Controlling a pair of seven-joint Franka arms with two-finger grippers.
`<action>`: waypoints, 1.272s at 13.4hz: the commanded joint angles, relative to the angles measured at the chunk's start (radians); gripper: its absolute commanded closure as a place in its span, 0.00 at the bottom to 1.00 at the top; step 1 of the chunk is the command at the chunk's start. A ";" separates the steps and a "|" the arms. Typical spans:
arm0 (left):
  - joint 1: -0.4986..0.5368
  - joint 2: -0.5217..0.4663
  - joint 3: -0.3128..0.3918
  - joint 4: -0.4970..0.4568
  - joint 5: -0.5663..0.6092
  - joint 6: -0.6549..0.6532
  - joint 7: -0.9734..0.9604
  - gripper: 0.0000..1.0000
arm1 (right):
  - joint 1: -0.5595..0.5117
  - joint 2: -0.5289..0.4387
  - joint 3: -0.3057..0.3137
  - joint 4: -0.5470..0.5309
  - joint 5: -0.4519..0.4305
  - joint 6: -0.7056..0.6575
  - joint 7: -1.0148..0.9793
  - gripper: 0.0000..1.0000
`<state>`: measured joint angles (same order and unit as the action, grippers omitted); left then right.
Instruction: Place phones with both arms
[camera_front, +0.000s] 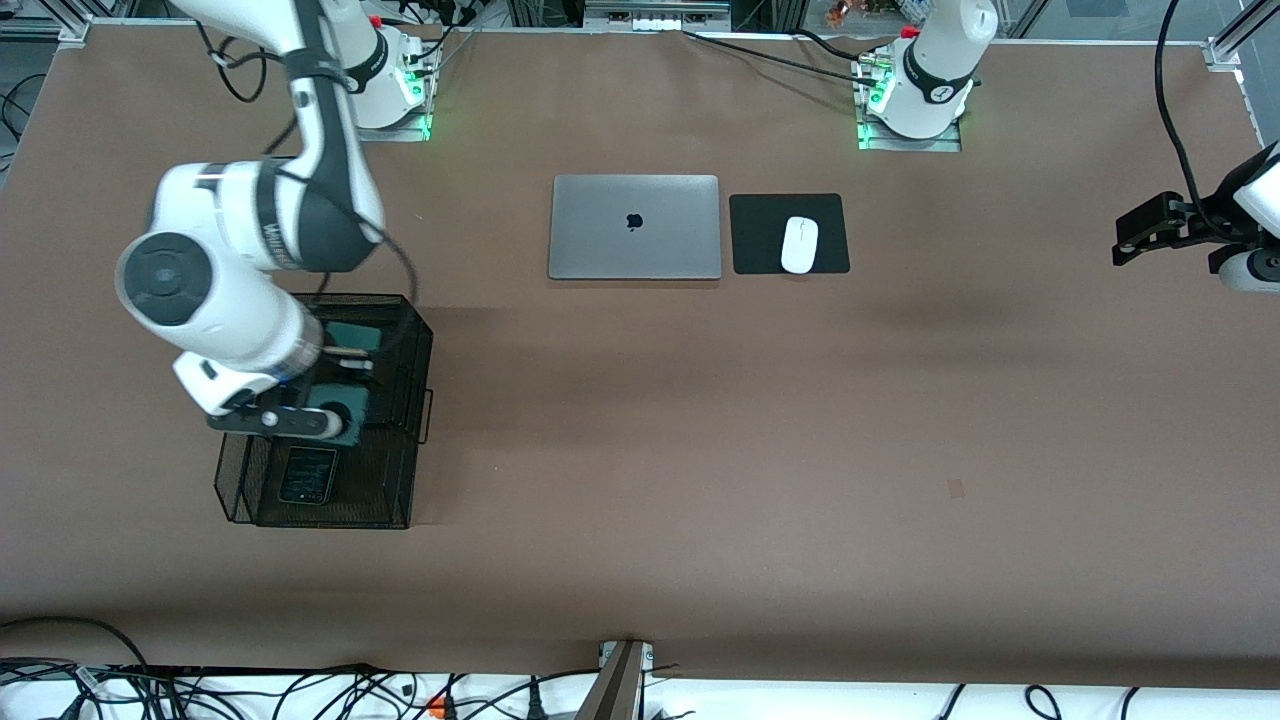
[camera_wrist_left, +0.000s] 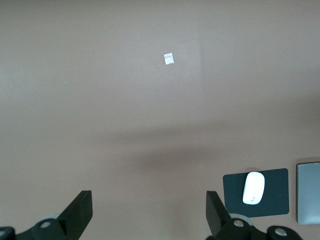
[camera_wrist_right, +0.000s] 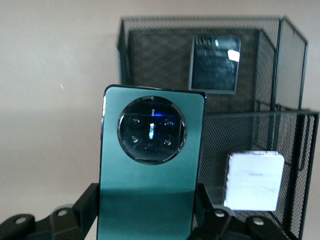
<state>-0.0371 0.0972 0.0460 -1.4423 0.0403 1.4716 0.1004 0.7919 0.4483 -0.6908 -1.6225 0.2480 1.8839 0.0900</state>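
My right gripper (camera_wrist_right: 145, 220), clamped on the dark green phone (camera_wrist_right: 147, 170), hangs over the mesh basket (camera_front: 400, 480); black phone (camera_front: 307, 474) and lilac phone (camera_wrist_right: 254, 181) lie inside, already placed. My left gripper (camera_wrist_left: 150, 212) waits, spread empty above the bench (camera_front: 700, 450).

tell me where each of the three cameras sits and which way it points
Front view: high across the table, facing both arm bases; shows the laptop, mouse, mesh basket, and the right arm reaching over the basket.
Left wrist view: on the left arm's wrist, looking down at bare table past the left gripper, fingers open; shares the mouse with the front view.
Right wrist view: on the right arm's wrist, looking at the green phone held in the right gripper, over the basket with a black phone and a pale phone.
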 joint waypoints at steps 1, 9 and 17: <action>-0.001 -0.014 -0.002 -0.009 -0.019 -0.008 -0.004 0.00 | 0.026 -0.140 0.007 -0.251 0.007 0.128 -0.082 1.00; -0.001 -0.013 0.000 -0.009 -0.019 -0.008 -0.004 0.00 | 0.029 -0.152 0.014 -0.378 0.008 0.242 -0.148 0.94; -0.001 -0.010 0.000 -0.007 -0.020 -0.001 -0.001 0.00 | 0.029 -0.152 0.007 -0.301 0.014 0.238 -0.133 0.00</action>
<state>-0.0374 0.0980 0.0455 -1.4423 0.0403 1.4716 0.1004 0.8164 0.3337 -0.6782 -1.9415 0.2495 2.1317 -0.0432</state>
